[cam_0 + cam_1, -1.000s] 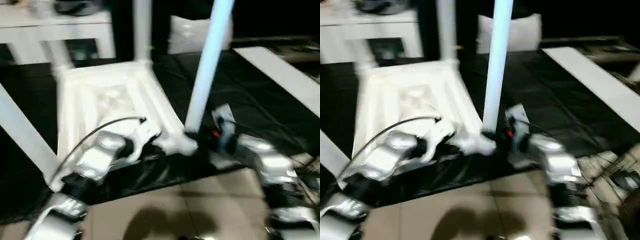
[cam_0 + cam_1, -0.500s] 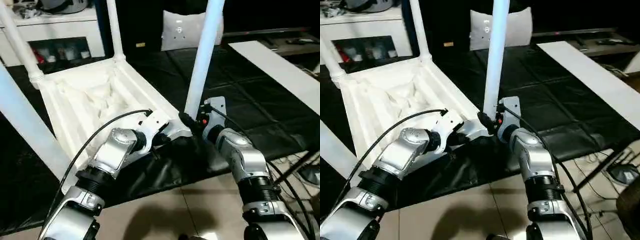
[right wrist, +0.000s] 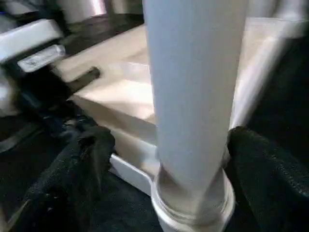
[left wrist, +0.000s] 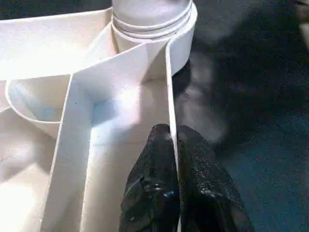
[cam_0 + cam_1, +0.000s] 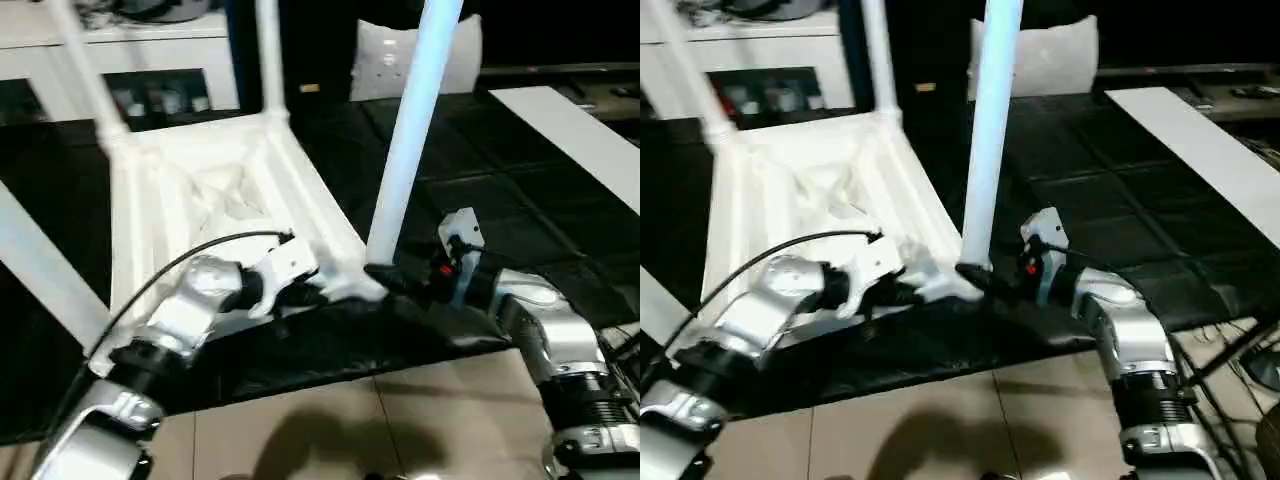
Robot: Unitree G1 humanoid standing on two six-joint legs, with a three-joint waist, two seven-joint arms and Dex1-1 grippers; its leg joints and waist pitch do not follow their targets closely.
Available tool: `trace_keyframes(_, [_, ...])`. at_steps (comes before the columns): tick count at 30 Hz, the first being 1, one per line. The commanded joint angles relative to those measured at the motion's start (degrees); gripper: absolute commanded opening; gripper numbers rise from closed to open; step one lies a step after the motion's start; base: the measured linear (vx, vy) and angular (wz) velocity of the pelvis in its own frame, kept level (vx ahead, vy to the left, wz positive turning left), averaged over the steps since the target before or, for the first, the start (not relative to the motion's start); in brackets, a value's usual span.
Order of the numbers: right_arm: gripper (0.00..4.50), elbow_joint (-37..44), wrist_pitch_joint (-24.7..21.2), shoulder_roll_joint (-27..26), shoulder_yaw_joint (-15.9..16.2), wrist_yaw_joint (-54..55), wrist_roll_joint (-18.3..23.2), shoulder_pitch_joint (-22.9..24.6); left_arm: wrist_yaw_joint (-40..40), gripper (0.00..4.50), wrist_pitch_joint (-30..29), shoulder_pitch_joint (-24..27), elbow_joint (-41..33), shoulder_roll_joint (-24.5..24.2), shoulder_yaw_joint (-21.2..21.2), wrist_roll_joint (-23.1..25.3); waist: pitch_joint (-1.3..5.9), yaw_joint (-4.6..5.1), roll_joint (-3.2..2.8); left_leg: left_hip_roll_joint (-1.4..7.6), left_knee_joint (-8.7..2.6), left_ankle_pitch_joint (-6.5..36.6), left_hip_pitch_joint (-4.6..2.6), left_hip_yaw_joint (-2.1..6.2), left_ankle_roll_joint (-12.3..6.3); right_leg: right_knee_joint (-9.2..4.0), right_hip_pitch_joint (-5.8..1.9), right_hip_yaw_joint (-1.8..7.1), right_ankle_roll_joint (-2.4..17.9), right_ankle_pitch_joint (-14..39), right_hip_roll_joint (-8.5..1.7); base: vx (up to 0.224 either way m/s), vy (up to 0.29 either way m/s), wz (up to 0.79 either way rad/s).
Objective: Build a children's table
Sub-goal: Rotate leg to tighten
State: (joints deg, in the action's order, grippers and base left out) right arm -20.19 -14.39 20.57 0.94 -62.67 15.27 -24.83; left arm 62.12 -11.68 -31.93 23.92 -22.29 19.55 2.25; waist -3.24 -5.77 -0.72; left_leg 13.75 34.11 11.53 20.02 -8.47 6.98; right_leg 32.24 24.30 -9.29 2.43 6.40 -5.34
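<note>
The children's table (image 5: 215, 200) lies upside down on a black mat (image 5: 520, 200), legs standing up from its corner sockets. The left gripper (image 4: 174, 145) is pinched onto the rim wall near the front socket. The right gripper (image 3: 164, 145) stands spread around the near leg (image 5: 410, 130), fingers clear of it.

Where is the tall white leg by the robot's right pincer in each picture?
Left eye view: the leg rises right of the middle.
Right eye view: the leg rises near the middle.
Left wrist view: just its base in the corner socket.
Right wrist view: it stands between the right pincer's fingers, untouched.
Shared landmark: the corner socket under it.
</note>
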Motion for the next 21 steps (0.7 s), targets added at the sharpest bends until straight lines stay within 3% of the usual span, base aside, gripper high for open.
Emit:
trace_keyframes(1, [4.13,-0.30,2.28,3.10,2.99,-8.98,0.51,-0.66,7.13,0.00,5.77,-0.85,-2.94,-1.81,2.74,-0.82,4.84,-0.16,-0.12,-0.36,-3.55,9.12,-0.19,-1.29,-4.85,-3.42,-4.33,2.92,6.61,21.24,-2.62,0.000,0.000,0.00])
trace_keyframes(7, [3.75,-1.80,4.21,4.49,5.95,-15.10,-0.25,-1.72,11.61,0.00,9.14,-0.33,-2.42,-4.21,4.06,-0.60,4.80,-1.06,0.03,-0.26,-3.58,8.84,-0.16,-1.36,-4.37,-3.15,-4.32,3.19,7.00,21.19,-2.74,0.000,0.000,0.00])
trace_keyframes(8, [3.66,-2.11,4.17,4.45,6.24,-16.15,-0.05,-2.06,12.47,0.00,9.37,-0.13,-2.69,-4.61,4.21,-0.82,4.82,-1.11,0.38,-0.24,-3.60,8.83,-0.19,-1.38,-4.35,-3.17,-4.31,3.18,6.98,21.39,-2.76,0.000,0.000,0.00])
trace_keyframes(9, [3.40,-2.39,4.18,4.49,6.44,-16.86,0.15,-2.30,13.01,0.00,9.58,-0.03,-2.80,-4.85,4.27,-1.01,4.84,-1.13,0.21,-0.28,-3.59,8.81,-0.07,-1.36,-4.34,-3.05,-4.40,3.16,7.03,21.62,-2.77,0.000,0.000,0.00])
trace_keyframes(12, [3.29,-2.78,3.60,4.87,7.26,-19.27,0.64,-2.87,14.33,0.00,10.01,0.23,-3.24,-5.57,4.46,-1.37,4.82,-1.23,0.22,-0.28,-3.56,8.72,-0.06,-1.38,-4.22,-3.13,-4.38,3.21,6.71,22.15,-2.83,0.000,0.000,0.00])
trace_keyframes(13, [3.07,-3.31,3.68,5.27,7.84,-20.49,0.50,-3.18,15.01,0.00,10.22,0.31,-3.37,-5.92,4.58,-1.56,4.84,-1.23,0.89,-0.29,-3.55,8.24,0.06,-1.43,-4.27,-3.11,-4.43,3.21,6.53,22.10,-2.77,0.000,0.000,0.00])
trace_keyframes(16, [2.86,-4.79,4.58,6.03,8.95,-22.76,0.03,-3.85,16.07,0.00,11.00,0.28,-3.11,-6.30,4.65,-1.67,4.80,-1.26,0.61,-0.30,-3.52,8.39,0.02,-1.39,-4.21,-3.12,-4.32,3.18,6.34,22.83,-2.77,0.000,0.000,0.00])
trace_keyframes(21, [2.41,-6.83,5.93,6.69,10.14,-25.06,-1.18,-4.72,16.37,0.00,12.44,-0.27,-1.63,-6.74,4.75,-0.83,4.80,-1.46,0.71,-0.36,-3.45,8.12,0.04,-1.43,-4.13,-3.20,-4.28,3.15,5.72,23.98,-2.78,0.000,0.000,0.00])
